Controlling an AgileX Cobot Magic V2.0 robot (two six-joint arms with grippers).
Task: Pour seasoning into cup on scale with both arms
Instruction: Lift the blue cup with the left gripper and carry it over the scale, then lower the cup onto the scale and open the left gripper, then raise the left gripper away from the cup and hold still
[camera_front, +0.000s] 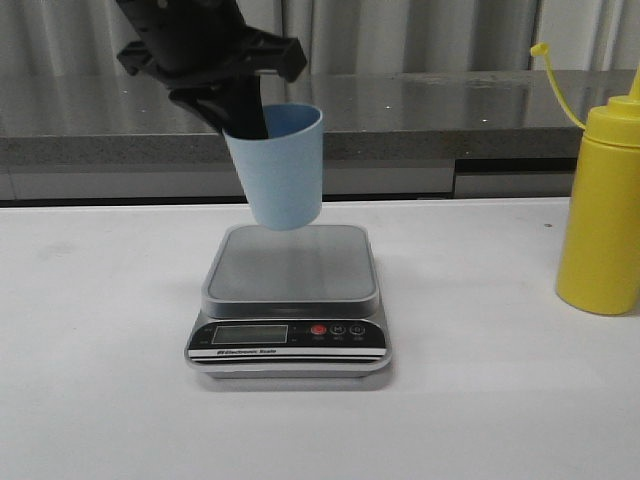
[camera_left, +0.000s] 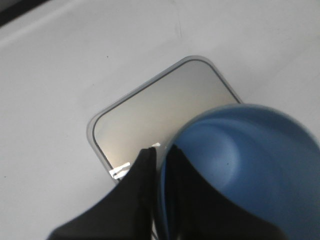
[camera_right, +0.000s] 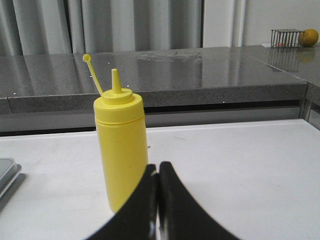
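Cup-placing step: left gripper (camera_front: 243, 118) pinching rim of tilted pale blue plastic tumbler (camera_front: 280, 170), above silver-grey steel-topped digital scale (camera_front: 290, 262) mid-table; lowering upright judged next; right gripper (camera_right: 158, 175) closed, empty, near yellow plastic squeeze bottle (camera_front: 603, 215) by right edge.

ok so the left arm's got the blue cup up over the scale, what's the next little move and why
Probably lower the cup straight down onto the scale platform. The left gripper pinches its rim, one finger inside, and the cup hangs tilted above the platform, apparently not touching it. The yellow bottle stands untouched on the table, right gripper shut and empty beside it.
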